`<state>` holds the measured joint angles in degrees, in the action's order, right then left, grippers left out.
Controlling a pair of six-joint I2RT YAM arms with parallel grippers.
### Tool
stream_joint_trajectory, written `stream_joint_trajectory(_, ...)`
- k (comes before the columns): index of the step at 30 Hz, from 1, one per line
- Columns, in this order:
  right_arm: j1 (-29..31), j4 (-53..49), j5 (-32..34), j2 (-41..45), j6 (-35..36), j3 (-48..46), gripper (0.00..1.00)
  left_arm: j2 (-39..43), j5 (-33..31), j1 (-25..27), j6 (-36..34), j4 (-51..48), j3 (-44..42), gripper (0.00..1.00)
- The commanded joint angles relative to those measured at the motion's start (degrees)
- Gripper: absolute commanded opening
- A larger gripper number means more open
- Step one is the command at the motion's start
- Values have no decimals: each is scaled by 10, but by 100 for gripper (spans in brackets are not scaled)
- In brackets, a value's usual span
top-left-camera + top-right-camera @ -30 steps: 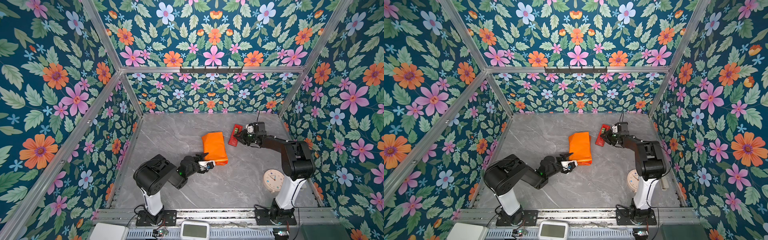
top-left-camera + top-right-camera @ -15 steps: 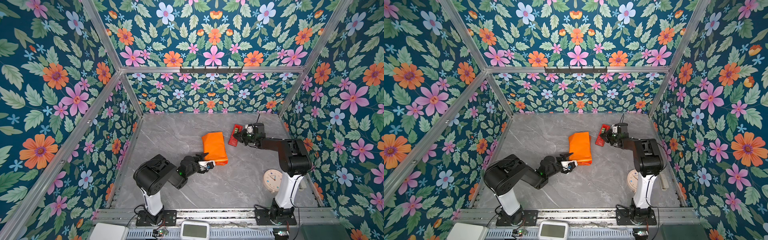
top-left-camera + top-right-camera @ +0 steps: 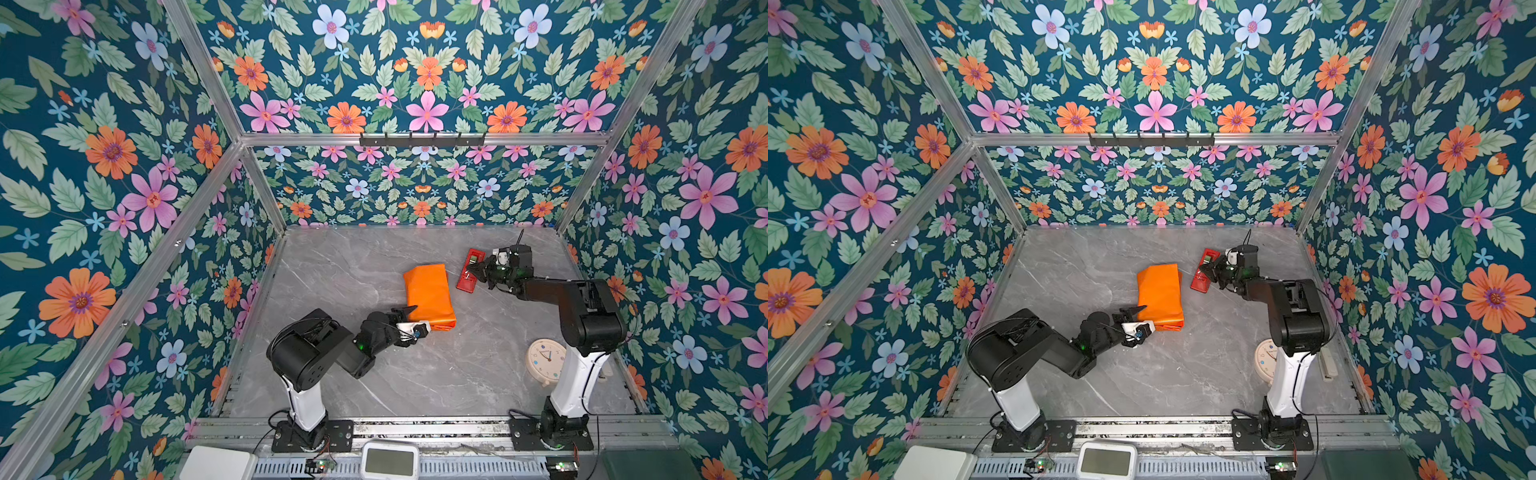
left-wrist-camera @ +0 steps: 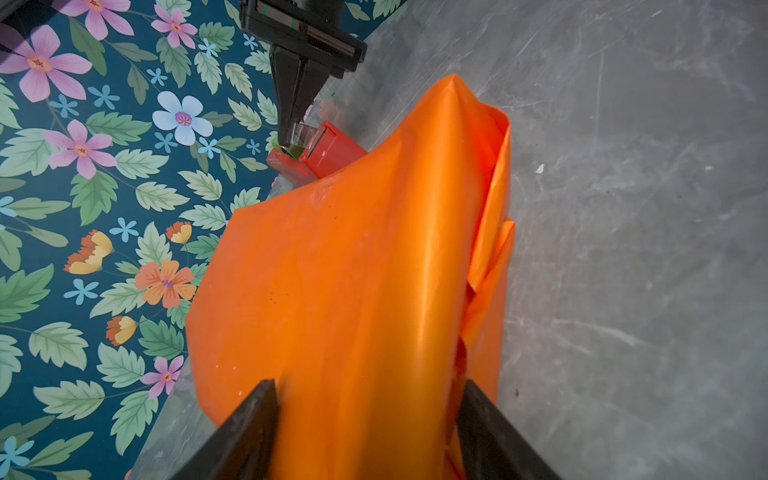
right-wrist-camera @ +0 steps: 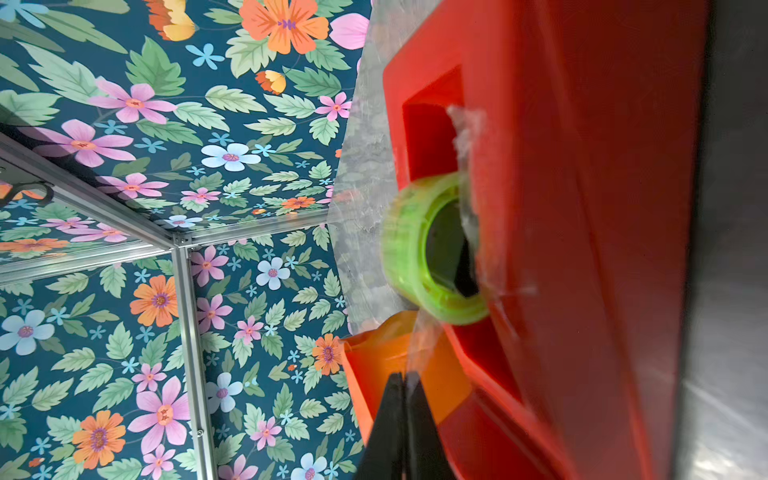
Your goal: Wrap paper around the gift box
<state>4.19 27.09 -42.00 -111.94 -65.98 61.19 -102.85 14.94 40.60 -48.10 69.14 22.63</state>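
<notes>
The paper (image 3: 428,293) (image 3: 1160,293), glossy orange side out, lies folded into a parcel on the grey table; the gift box is hidden inside it. My left gripper (image 3: 417,319) (image 3: 1148,318) holds the parcel's near end, its two fingers pressed against opposite sides of the paper (image 4: 353,270). My right gripper (image 3: 469,274) (image 3: 1202,272) is at the red tape dispenser (image 3: 473,257) (image 5: 582,208), right of the parcel. Its jaws (image 5: 403,378) are shut on a clear tape strip that runs from the green roll (image 5: 409,249).
A round clock (image 3: 546,359) lies beside the right arm's base. A white device (image 3: 388,461) sits on the front rail. Floral walls close in the table on three sides, and a black hook rail (image 3: 422,140) hangs on the back wall.
The right gripper's jaws have closed on the tape end at the dispenser, and its arm has shifted slightly. The left gripper and the parcel have not moved.
</notes>
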Motion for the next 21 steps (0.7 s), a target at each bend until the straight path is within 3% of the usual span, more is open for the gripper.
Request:
stream_joint_trajectory(1, 1, 41, -24, 12, -20, 0, 0, -2, 0, 0, 4, -44, 0, 69)
stream_joint_trajectory(21, 33, 76, -29, 70, -30, -84, 0, -1, 0, 0, 4, -45, 1, 70)
